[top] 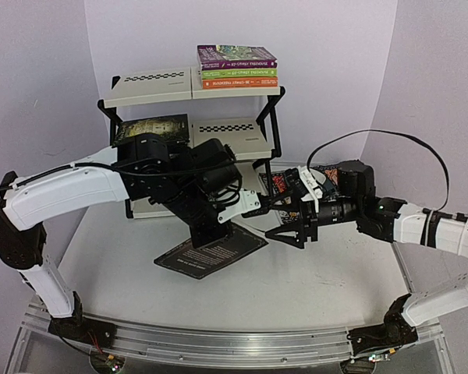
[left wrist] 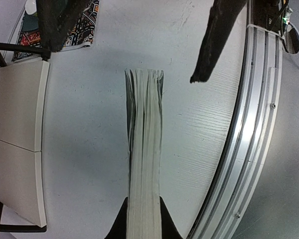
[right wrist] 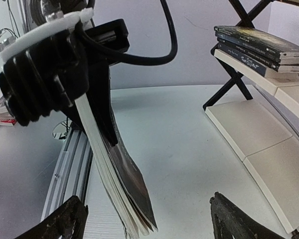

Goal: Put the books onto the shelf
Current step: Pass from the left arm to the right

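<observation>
Grained white table [top: 320,273] beneath thin, glossy black paperback [top: 210,257].

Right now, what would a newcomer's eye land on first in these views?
The black paperback book mid-scene draws the eye first. It is clamped in the left gripper, with its pages fanning out below the grip. The right gripper stands open right beside it. Behind them, the three-tier cream-and-black shelf carries a purple, green and orange stack of books on the right of its top tier.
</observation>
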Available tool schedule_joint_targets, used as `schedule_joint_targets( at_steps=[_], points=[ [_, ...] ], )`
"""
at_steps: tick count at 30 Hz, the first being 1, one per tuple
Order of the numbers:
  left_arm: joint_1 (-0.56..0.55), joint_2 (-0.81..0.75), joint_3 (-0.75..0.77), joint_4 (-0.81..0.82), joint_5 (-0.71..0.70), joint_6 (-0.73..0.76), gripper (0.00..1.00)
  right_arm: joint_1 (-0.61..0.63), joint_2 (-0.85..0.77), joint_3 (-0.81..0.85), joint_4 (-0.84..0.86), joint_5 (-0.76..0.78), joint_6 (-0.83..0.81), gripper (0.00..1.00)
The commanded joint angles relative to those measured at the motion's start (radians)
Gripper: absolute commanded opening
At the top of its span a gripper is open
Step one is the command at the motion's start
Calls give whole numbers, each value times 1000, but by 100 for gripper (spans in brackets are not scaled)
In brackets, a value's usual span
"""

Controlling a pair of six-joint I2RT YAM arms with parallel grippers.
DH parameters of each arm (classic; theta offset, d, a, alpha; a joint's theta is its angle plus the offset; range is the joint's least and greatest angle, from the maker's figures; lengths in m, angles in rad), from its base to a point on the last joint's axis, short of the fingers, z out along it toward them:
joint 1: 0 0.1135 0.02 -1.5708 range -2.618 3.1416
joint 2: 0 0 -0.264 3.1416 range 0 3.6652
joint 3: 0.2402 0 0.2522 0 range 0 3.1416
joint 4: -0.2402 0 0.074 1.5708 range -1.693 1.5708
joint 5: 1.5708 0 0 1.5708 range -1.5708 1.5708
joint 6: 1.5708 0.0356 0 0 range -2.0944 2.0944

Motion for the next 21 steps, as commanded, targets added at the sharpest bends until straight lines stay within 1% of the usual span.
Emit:
schedule_joint_targets(
  at_steps=[1,3,5,7,8,10,11,12,13,14,17,19,20,21],
  points=[
    [-1,-3,118,12,-2,28,0,20,14,40,26,-81,14,84],
    [0,9,149,12,0,33,0,25,14,41,26,-88,19,83],
    [-1,17,173,10,-1,40,0,27,14,43,25,-97,26,80],
    [0,24,190,10,-5,51,0,27,14,44,21,-103,30,73],
    [1,27,201,11,-5,54,0,27,14,45,19,-103,28,67],
    [0,34,214,11,8,57,0,27,15,48,13,-93,26,51],
    [0,36,219,12,16,58,0,28,13,49,12,-90,24,40],
    [0,39,223,12,22,58,0,27,10,50,12,-91,20,27],
    [0,40,223,12,26,55,1,27,5,49,12,-89,16,10],
    [0,38,220,12,31,54,4,27,0,47,12,-82,10,0],
    [8,12,194,27,67,41,18,27,-20,29,14,-46,-3,0],
    [32,-36,143,82,123,28,30,26,-32,20,15,-22,7,0],
    [45,-65,106,114,148,22,40,25,-35,20,16,-13,20,0],
    [54,-94,64,147,160,17,58,24,-39,24,16,-4,36,0]
  ],
)
